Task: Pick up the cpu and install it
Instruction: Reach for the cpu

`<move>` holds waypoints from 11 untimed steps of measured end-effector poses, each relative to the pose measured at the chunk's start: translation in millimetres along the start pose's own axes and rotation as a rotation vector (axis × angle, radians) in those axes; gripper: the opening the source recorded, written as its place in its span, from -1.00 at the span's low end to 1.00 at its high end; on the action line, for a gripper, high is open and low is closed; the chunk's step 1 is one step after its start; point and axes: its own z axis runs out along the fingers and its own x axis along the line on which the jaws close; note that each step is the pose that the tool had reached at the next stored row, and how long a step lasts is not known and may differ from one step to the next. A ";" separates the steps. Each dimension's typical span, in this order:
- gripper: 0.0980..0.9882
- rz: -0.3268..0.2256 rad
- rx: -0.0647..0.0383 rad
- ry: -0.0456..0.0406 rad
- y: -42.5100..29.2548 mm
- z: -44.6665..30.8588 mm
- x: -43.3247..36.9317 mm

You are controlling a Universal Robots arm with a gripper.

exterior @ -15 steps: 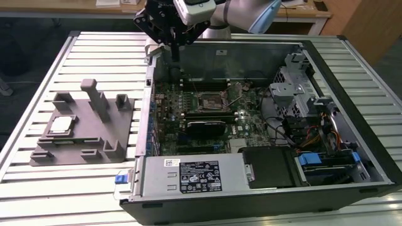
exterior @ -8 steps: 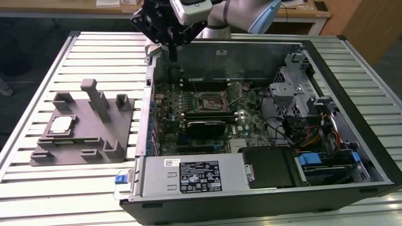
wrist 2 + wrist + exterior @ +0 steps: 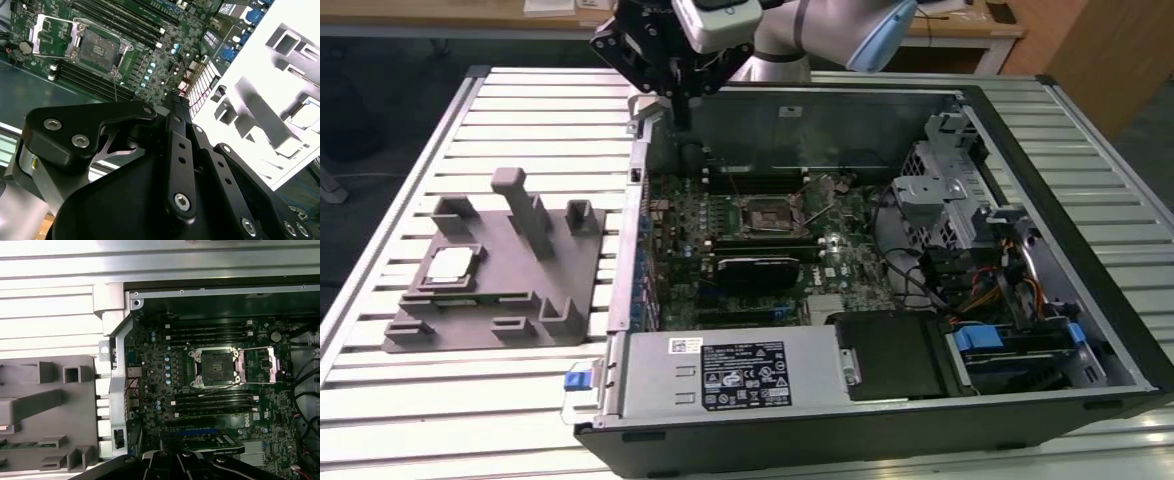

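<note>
The cpu [image 3: 450, 263], a small pale silver square, lies in a recess of the grey fixture [image 3: 494, 290] at the exterior view's left; in the second wrist view the cpu [image 3: 306, 114] looks washed out. My gripper [image 3: 678, 120] hangs above the far left corner of the open computer case, well away from the cpu, with its black fingers [image 3: 176, 100] shut together on nothing. The open motherboard socket [image 3: 765, 212] sits mid-board, with its latch frame swung up; both wrist views show the socket [image 3: 97, 47] [image 3: 215, 367].
The computer case [image 3: 1067, 200] lies on its side on a slatted metal table [image 3: 467, 420]. Drive cages and cables [image 3: 974, 270] fill its right side, and a power supply [image 3: 734, 372] sits at the front. A black card [image 3: 758, 268] sits below the socket.
</note>
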 end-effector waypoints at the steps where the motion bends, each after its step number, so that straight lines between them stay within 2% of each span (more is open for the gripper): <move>1: -0.98 0.000 0.000 0.0000 -0.1 0.0 1.0; 11: -0.98 0.000 0.000 0.0000 -0.9 -0.3 11.9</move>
